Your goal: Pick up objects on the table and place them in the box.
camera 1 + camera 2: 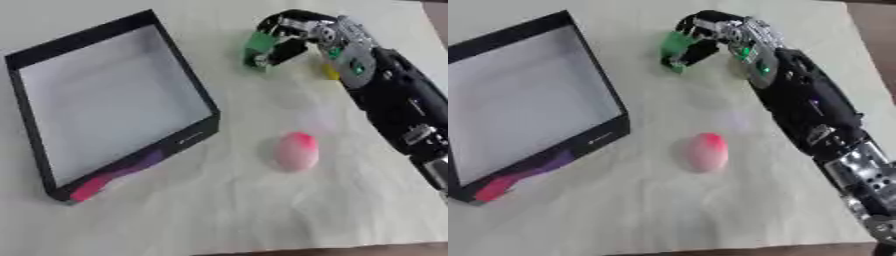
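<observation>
A pale table [219,215] covered in a light cloth fills both views. On its left side sits a shallow box [35,145] with black walls and a white floor, set askew so one corner points toward the near left; a pink and purple marking runs along its near wall.

The right robot hand [284,37] reaches in from the right edge to the far middle of the table, its black forearm running diagonally from the near right. Its fingers are curled around a small green object [259,44], the thumb below and the fingers over the top. The green object appears roughly upright, its long axis running near to far, though its shape is too blurred to name.

A pink egg-shaped object [297,151] lies on the table near the middle, well apart from the hand and to the right of the box. Its long axis runs near to far, the redder end pointing far.

The left eye view shows a small yellow patch [330,73] just behind the wrist; the right eye view hides it behind the arm. The right eye view shows more of the silver joint at the near right.
</observation>
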You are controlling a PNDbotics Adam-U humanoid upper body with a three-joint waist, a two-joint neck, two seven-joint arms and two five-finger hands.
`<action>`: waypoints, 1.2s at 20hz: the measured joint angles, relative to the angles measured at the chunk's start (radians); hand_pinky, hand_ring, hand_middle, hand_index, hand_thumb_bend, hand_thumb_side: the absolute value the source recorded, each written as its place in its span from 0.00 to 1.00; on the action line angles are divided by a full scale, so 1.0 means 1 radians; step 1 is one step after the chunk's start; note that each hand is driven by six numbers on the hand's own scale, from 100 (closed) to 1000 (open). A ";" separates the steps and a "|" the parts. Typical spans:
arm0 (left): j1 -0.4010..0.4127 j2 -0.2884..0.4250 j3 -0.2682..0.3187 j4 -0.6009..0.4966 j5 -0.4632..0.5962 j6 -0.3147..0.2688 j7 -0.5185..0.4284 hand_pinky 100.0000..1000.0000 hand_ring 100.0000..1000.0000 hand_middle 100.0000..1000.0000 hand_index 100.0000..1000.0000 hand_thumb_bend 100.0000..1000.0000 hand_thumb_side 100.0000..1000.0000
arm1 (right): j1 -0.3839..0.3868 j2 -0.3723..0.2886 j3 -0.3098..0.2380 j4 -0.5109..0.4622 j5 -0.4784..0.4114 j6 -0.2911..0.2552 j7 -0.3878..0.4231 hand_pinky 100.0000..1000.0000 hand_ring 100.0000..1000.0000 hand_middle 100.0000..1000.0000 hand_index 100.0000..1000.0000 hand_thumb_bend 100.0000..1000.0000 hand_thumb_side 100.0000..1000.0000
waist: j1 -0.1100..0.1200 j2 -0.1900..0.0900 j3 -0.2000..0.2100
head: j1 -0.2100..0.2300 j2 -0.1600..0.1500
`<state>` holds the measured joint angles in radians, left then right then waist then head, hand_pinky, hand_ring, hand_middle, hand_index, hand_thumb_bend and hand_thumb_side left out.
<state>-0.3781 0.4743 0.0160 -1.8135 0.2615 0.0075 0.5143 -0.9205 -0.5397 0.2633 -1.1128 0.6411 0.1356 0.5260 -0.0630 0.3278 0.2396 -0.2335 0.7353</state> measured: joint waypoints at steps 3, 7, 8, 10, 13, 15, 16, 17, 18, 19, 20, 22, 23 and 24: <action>0.000 0.000 0.000 0.000 0.000 0.000 -0.001 0.69 0.55 0.77 0.82 0.27 0.58 | -0.003 -0.001 -0.002 -0.001 -0.009 0.003 0.009 0.85 0.76 0.80 0.89 0.39 0.27 | 0.000 0.000 -0.002 | 0.000 0.000; 0.000 0.000 0.000 0.000 0.000 0.002 -0.002 0.70 0.55 0.77 0.82 0.26 0.58 | -0.003 -0.002 -0.004 -0.007 -0.018 0.013 0.023 0.82 0.71 0.76 0.86 0.38 0.20 | 0.000 0.000 -0.002 | 0.001 0.000; 0.000 0.000 0.000 0.000 0.000 0.002 -0.002 0.70 0.55 0.77 0.82 0.26 0.58 | -0.003 -0.002 -0.004 -0.008 -0.020 0.015 0.025 0.81 0.69 0.76 0.86 0.38 0.20 | 0.000 0.000 -0.002 | 0.001 0.000; 0.000 -0.001 0.000 0.000 0.000 0.002 -0.002 0.70 0.55 0.77 0.82 0.26 0.58 | -0.003 -0.002 -0.004 -0.011 -0.021 0.023 0.027 0.80 0.66 0.74 0.84 0.39 0.17 | 0.000 0.000 -0.002 | 0.001 0.000; 0.000 -0.001 0.000 0.000 0.001 0.002 -0.002 0.70 0.55 0.77 0.82 0.26 0.58 | -0.003 -0.002 -0.004 -0.012 -0.022 0.034 0.022 0.79 0.62 0.70 0.81 0.36 0.17 | 0.000 0.000 -0.001 | 0.002 0.000; 0.000 -0.001 0.000 0.000 0.001 0.002 -0.002 0.70 0.55 0.77 0.82 0.26 0.58 | -0.003 -0.002 -0.004 -0.013 -0.026 0.041 0.019 0.79 0.60 0.67 0.79 0.36 0.16 | 0.000 0.000 -0.001 | 0.002 0.000; 0.000 -0.003 0.000 0.000 0.001 0.002 -0.002 0.70 0.55 0.77 0.82 0.26 0.58 | -0.003 -0.002 -0.004 -0.013 -0.028 0.043 0.018 0.79 0.57 0.64 0.77 0.35 0.15 | 0.000 0.000 -0.001 | 0.002 0.000; 0.000 -0.005 0.000 0.000 0.001 0.002 -0.002 0.70 0.55 0.77 0.82 0.26 0.58 | -0.003 -0.002 -0.004 -0.013 -0.030 0.045 0.016 0.79 0.55 0.62 0.75 0.33 0.15 | 0.000 0.000 -0.001 | 0.002 0.000; 0.000 -0.007 0.000 0.000 0.001 0.002 -0.002 0.70 0.55 0.77 0.82 0.26 0.58 | -0.003 -0.001 -0.004 -0.013 -0.032 0.048 0.015 0.78 0.53 0.59 0.73 0.31 0.14 | 0.000 0.000 -0.001 | 0.003 0.000; 0.000 -0.009 0.000 0.000 0.001 0.002 -0.002 0.70 0.55 0.77 0.82 0.26 0.58 | -0.003 -0.001 -0.004 -0.013 -0.035 0.052 0.013 0.78 0.52 0.58 0.72 0.31 0.13 | 0.000 0.000 -0.001 | 0.003 0.000; 0.000 -0.009 0.000 0.000 0.001 0.002 -0.002 0.70 0.55 0.77 0.82 0.26 0.58 | -0.003 -0.001 -0.004 -0.014 -0.039 0.057 0.010 0.78 0.50 0.56 0.71 0.29 0.11 | 0.000 0.000 -0.001 | 0.003 0.000; 0.000 -0.009 0.000 0.000 0.001 0.002 -0.002 0.70 0.55 0.77 0.82 0.26 0.58 | -0.002 -0.001 -0.004 -0.019 -0.049 0.067 0.003 0.78 0.50 0.54 0.69 0.27 0.10 | 0.000 0.000 0.000 | 0.003 0.000; 0.000 -0.009 0.000 0.000 0.001 0.002 -0.003 0.70 0.55 0.77 0.82 0.26 0.58 | -0.002 -0.001 -0.004 -0.022 -0.056 0.073 -0.002 0.78 0.49 0.54 0.69 0.27 0.09 | 0.000 0.000 0.000 | 0.004 0.000; 0.000 -0.009 0.000 0.000 0.001 0.002 -0.003 0.70 0.55 0.77 0.82 0.26 0.58 | 0.000 -0.001 -0.003 -0.027 -0.063 0.079 -0.008 0.78 0.49 0.54 0.69 0.26 0.09 | 0.000 0.000 0.000 | 0.005 0.000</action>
<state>-0.3781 0.4658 0.0157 -1.8135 0.2622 0.0096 0.5117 -0.9208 -0.5403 0.2600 -1.1400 0.5781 0.2148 0.5181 -0.0630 0.3278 0.2396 -0.2289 0.7356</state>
